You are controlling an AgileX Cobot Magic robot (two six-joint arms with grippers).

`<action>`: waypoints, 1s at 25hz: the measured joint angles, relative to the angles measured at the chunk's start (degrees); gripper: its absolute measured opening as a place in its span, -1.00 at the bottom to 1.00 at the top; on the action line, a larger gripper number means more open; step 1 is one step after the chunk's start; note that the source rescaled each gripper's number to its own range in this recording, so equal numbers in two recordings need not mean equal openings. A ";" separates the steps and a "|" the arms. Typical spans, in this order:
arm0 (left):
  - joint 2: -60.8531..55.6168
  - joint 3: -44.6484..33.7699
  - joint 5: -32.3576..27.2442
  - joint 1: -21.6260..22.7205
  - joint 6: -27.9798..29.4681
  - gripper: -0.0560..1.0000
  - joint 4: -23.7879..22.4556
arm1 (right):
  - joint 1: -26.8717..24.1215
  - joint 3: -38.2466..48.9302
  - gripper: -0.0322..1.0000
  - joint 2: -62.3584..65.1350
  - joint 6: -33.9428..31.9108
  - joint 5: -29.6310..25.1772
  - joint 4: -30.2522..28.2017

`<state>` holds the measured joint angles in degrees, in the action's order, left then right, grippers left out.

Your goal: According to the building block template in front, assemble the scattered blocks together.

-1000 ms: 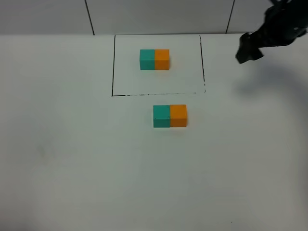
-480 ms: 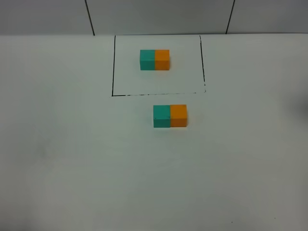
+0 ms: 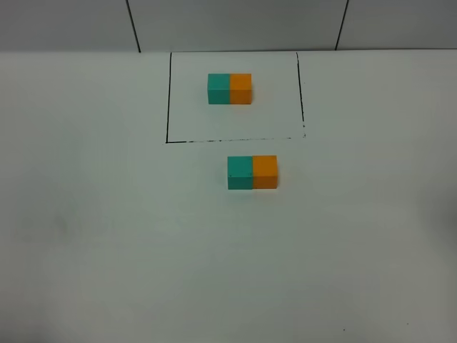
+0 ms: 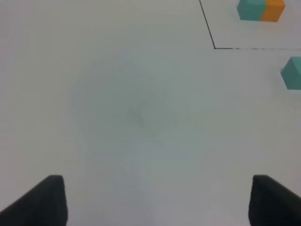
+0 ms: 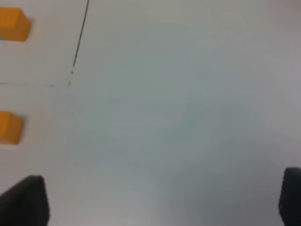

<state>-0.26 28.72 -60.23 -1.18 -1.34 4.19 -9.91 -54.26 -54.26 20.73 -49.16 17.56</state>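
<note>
The template is a teal and orange pair inside a thin black drawn rectangle at the back of the white table. In front of the frame, the loose teal cube and orange cube sit side by side, touching, teal on the left. Neither arm shows in the high view. The left wrist view shows my left gripper open and empty over bare table, with the template and the teal cube far off. The right wrist view shows my right gripper open and empty, with the orange cube at its edge.
The white table ends at a grey tiled wall at the back. Nothing else stands on the table.
The right arm, seen at the upper right of the high view a second ago, has moved out of that view. The cubes have not moved.
</note>
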 joint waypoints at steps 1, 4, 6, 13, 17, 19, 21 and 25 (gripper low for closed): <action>0.00 0.00 0.00 0.00 0.00 0.36 0.00 | 0.00 1.79 1.00 2.98 -0.49 -0.17 0.00; 0.00 0.00 0.00 0.00 0.00 0.36 0.00 | 0.00 6.80 1.00 11.34 -2.09 -1.27 -0.11; 0.00 0.00 0.00 0.00 0.00 0.36 0.00 | 0.55 9.49 1.00 16.86 -3.45 -2.58 -0.17; 0.00 0.00 0.00 0.00 0.00 0.36 0.00 | 5.92 15.44 1.00 28.67 -9.64 -9.00 -4.66; 0.00 0.00 0.00 0.00 0.00 0.36 0.00 | 7.79 17.84 1.00 34.04 -12.10 -10.48 -5.72; 0.00 0.00 0.00 0.00 0.00 0.36 0.00 | 7.88 19.68 1.00 37.42 -12.61 -10.58 -5.74; 0.00 0.00 0.00 0.00 0.00 0.36 0.00 | 8.30 21.50 0.97 40.37 -12.72 -10.51 -5.61; 0.00 0.00 0.00 0.00 0.00 0.36 0.00 | 10.11 24.81 0.89 45.24 -12.79 -10.76 -5.39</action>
<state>-0.26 28.72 -60.23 -1.18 -1.34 4.19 0.20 -29.45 -9.03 7.94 -59.92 12.17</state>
